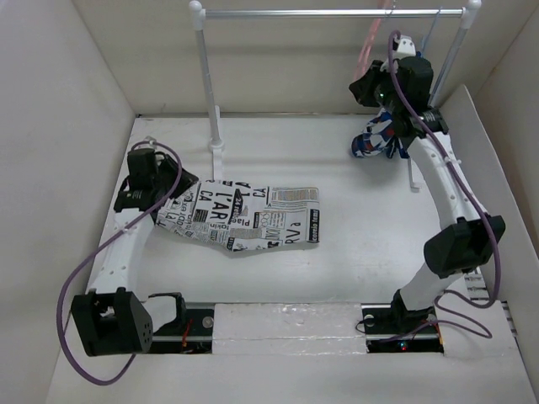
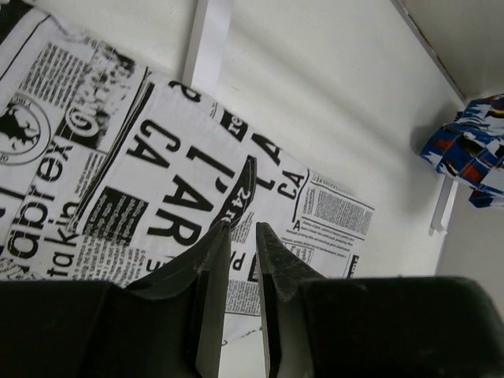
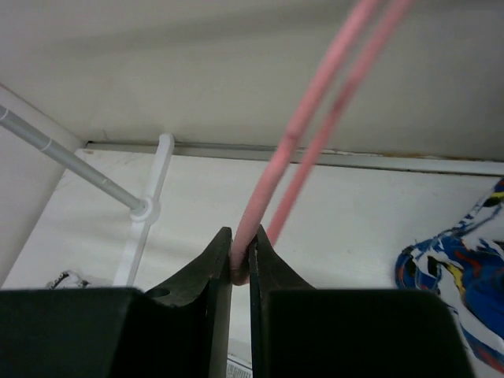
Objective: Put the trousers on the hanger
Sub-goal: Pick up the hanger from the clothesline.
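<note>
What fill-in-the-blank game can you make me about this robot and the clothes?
1. The right gripper is shut on a hanger whose colour is ____.
2. The trousers lie on the table, closer to the ____ arm.
3. The blue, white and red garment hangs from the rack next to the ____ arm.

Missing words: pink; left; right.
</note>
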